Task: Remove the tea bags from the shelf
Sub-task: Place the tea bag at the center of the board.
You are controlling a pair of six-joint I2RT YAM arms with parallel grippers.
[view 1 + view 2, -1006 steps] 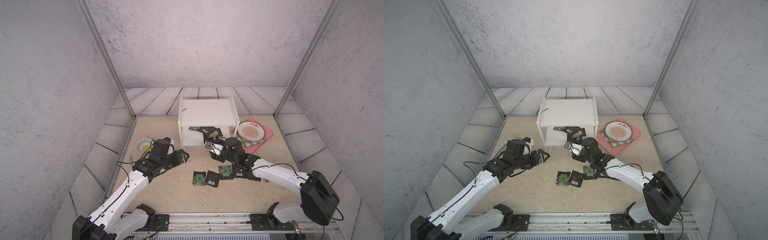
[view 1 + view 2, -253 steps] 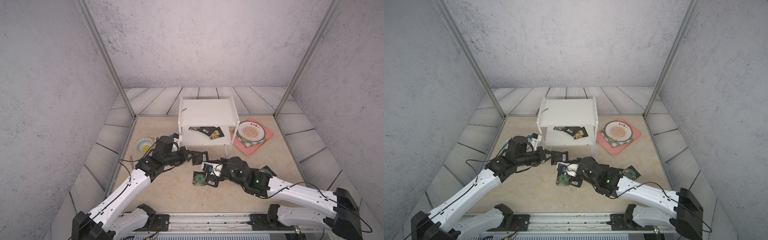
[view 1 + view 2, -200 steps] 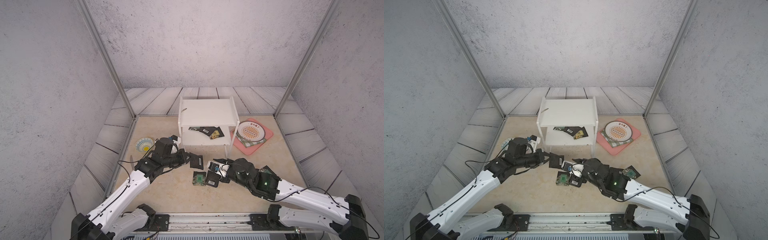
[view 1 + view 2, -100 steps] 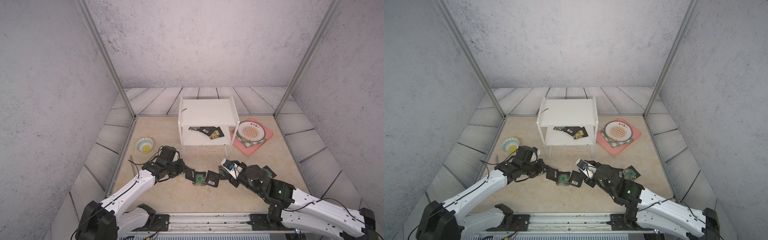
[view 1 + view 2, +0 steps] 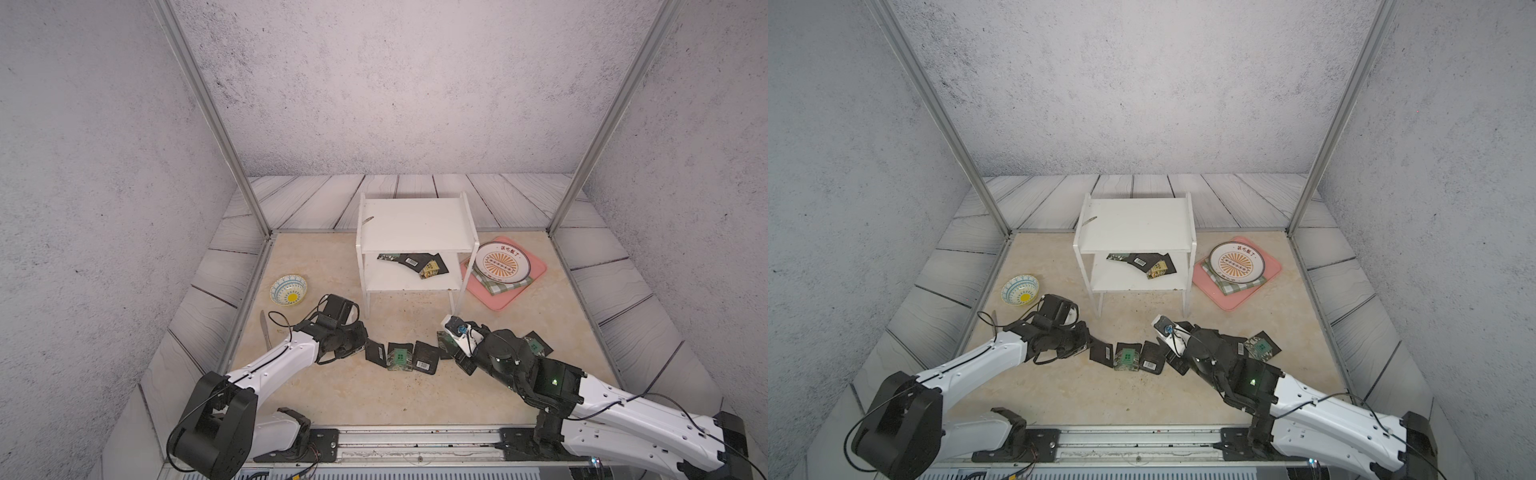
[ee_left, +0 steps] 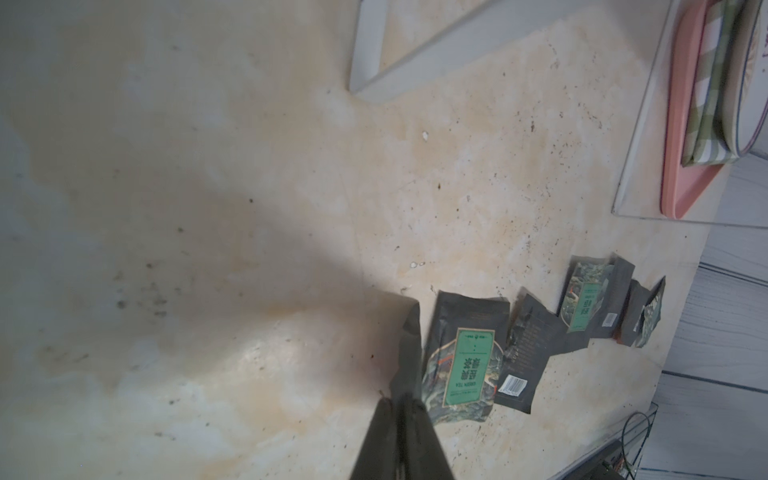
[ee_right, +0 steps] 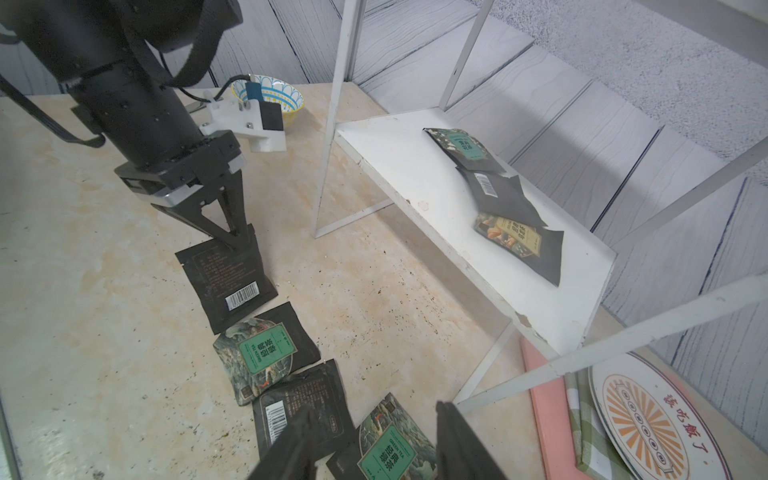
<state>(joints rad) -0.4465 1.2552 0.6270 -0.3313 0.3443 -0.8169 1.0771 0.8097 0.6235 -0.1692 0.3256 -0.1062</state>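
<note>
Beige stone surface [image 5: 332, 399] floors a grey-walled booth in both top views. The white shelf [image 5: 415, 224] stands toward the back, with several tea bags [image 5: 415, 262] overlapping on its lower tier. A row of loose tea bags [image 5: 400, 357] lies on the surface in front, between the two arms. The left claw [image 5: 362, 347] sits at the row's left end, against a black tea bag [image 5: 375, 353]. A bowl [image 5: 289, 289] sits to the left of the shelf, and a pink tray [image 5: 528, 286] carrying a plate [image 5: 503, 262] to its right.

From the left wrist, the fingers are nearly pressed together, pinching the black tea bag's edge.

From the right wrist, the right claw [image 7: 374, 406] is half open, well above a green-labelled one in the row and holding nothing. The left claw's tips meet on the barcode-faced bag's upper edge.
</note>
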